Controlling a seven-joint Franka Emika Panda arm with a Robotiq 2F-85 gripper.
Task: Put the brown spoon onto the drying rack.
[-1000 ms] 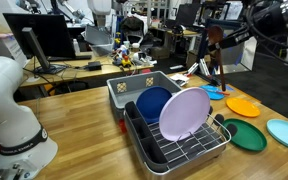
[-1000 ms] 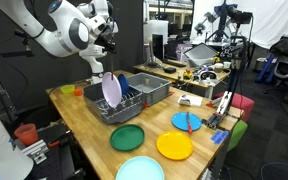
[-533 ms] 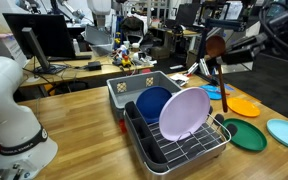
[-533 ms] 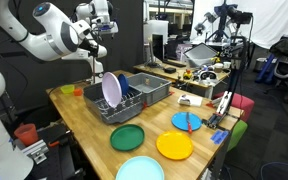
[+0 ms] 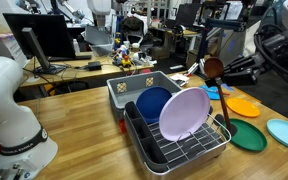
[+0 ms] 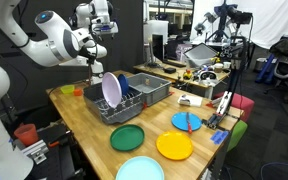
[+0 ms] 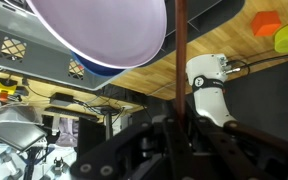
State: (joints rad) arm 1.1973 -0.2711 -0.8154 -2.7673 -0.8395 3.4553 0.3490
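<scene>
My gripper point(image 5: 224, 70) is shut on the brown spoon point(image 5: 213, 68) near its oval bowl, and the slim handle hangs down over the right end of the drying rack point(image 5: 189, 148). The silver wire rack on its black tray holds an upright lavender plate point(image 5: 184, 112) and a dark blue plate point(image 5: 152, 102). In the other exterior view the spoon point(image 6: 92, 80) shows above the rack point(image 6: 112, 108). In the wrist view the handle point(image 7: 181, 60) runs straight out from the gripper point(image 7: 174, 125), past the lavender plate point(image 7: 94, 30).
A grey plastic tub point(image 5: 134, 86) stands behind the rack. Green point(image 5: 246, 135), light blue point(image 5: 286, 133), orange point(image 5: 242, 105) and blue point(image 5: 216, 91) plates lie on the wooden table beside the rack. A white robot base point(image 5: 9, 110) stands at the near end.
My gripper has come down and toward the rack with the spoon still in it. The spoon's handle tip now hangs close to the rack's end.
</scene>
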